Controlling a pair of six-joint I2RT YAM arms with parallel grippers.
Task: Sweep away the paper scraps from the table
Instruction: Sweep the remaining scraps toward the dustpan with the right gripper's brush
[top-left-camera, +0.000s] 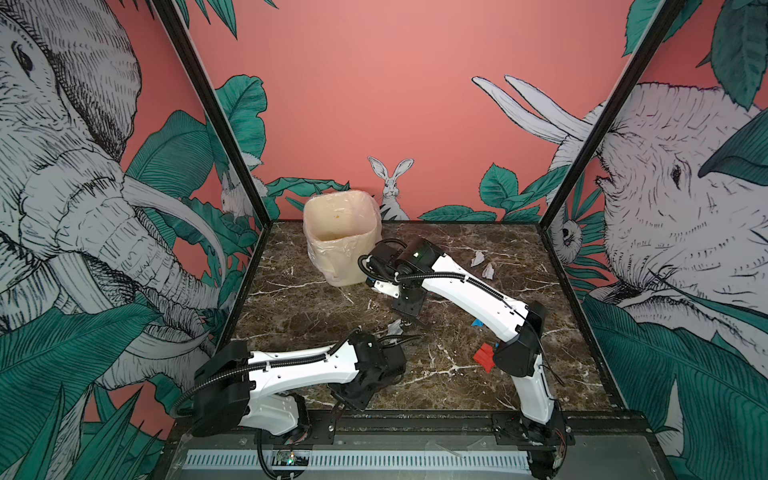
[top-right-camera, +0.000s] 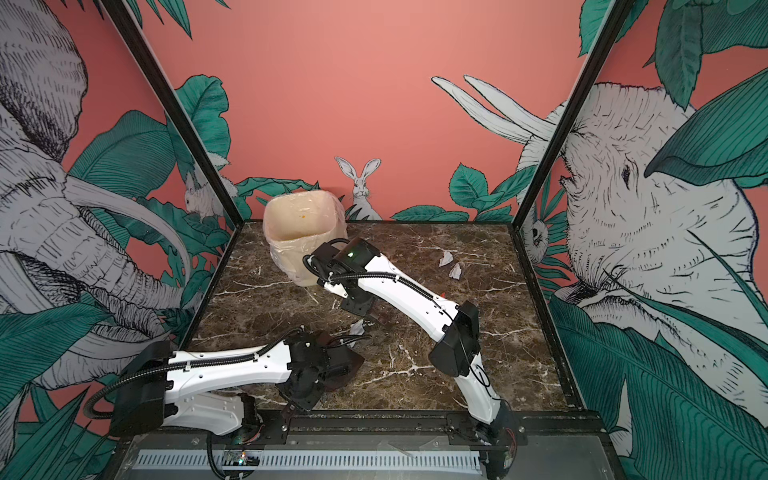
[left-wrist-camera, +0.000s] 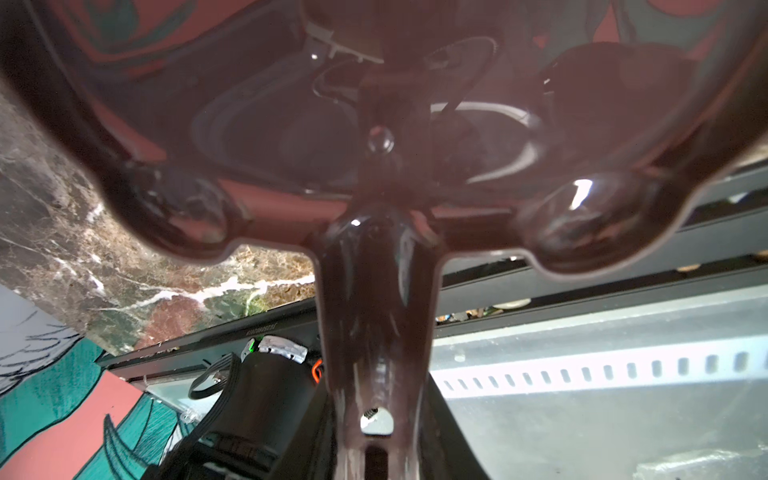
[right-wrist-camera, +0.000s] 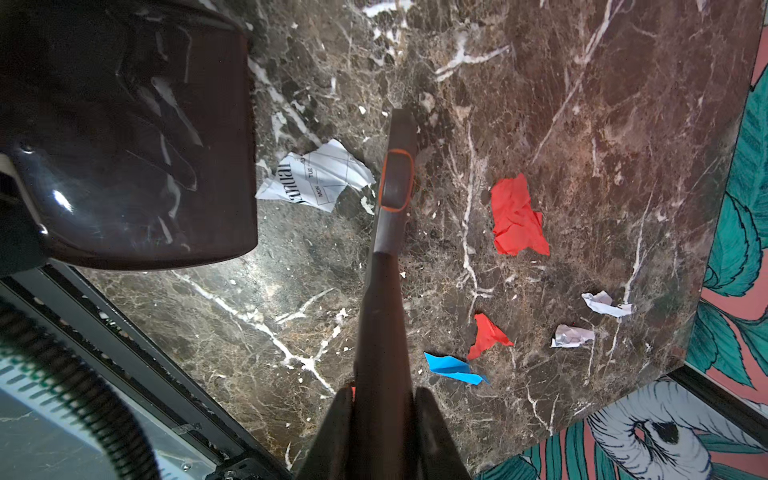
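Evidently the left gripper (left-wrist-camera: 376, 451) clamps the dustpan (left-wrist-camera: 249, 104) beside a white scrap (right-wrist-camera: 316, 178) so the right gripper (right-wrist-camera: 384, 401), clenched on the brush (right-wrist-camera: 395, 187), can sweep it in.

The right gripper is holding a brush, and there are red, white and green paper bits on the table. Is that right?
Not quite. No bit is green: the right wrist view shows the blue scrap, which is bright blue. The rest is right. The right gripper is shut on the brush, and red scraps and white scraps lie on the table.
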